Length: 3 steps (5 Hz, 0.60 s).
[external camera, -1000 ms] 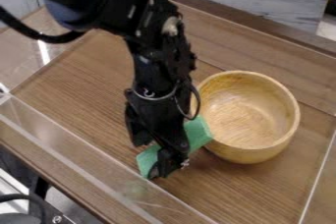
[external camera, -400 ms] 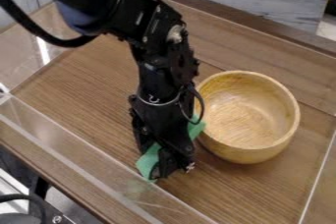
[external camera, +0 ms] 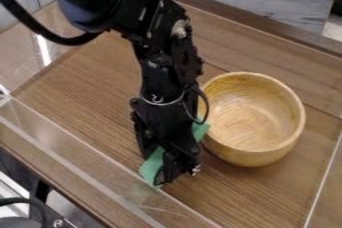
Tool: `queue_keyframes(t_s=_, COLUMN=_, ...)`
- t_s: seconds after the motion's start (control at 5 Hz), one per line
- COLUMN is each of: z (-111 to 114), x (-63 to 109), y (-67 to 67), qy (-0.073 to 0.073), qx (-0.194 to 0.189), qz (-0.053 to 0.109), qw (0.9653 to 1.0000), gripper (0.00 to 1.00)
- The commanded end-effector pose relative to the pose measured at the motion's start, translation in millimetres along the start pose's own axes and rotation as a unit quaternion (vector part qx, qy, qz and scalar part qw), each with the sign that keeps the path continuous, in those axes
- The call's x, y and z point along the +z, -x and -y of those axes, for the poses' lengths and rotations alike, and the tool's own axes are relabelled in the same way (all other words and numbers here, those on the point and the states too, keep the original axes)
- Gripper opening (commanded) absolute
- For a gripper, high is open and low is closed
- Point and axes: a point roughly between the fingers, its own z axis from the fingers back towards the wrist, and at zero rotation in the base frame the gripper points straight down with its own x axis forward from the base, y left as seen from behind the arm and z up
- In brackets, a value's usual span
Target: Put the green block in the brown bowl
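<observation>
The green block (external camera: 155,167) lies on the wooden table just left of the brown bowl (external camera: 254,118); only its ends show, one at the lower left of the fingers and one near the bowl's rim. My black gripper (external camera: 167,167) points straight down over the block, shut on it, and its body hides the block's middle. The brown bowl sits upright to the right of the arm with nothing inside.
A clear plastic wall (external camera: 80,157) runs along the table's near edge, close below the gripper. The wooden table (external camera: 80,82) stretches to the left and back. A pale marbled surface (external camera: 267,2) lies beyond the table's far edge.
The gripper's fingers have closed on the green block and the arm has shifted slightly; the block has turned slightly and the bowl stays where it was.
</observation>
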Motion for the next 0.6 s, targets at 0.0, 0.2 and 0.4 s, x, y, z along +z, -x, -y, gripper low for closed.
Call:
queue_keyframes(t_s=0.0, z=-0.1, x=13.1, y=-4.1, qy=0.006, qx=0.014, qz=0.014, qw=0.9998, gripper=0.00)
queue_keyframes(t_s=0.2, z=1.1, x=15.8, y=-2.4, qy=0.015, qx=0.023, qz=0.008, qw=0.9996, gripper=0.00)
queue_keyframes(t_s=0.4, z=2.1, x=19.0, y=-1.5, qy=0.023, qx=0.030, qz=0.003, qw=0.9993, gripper=0.00)
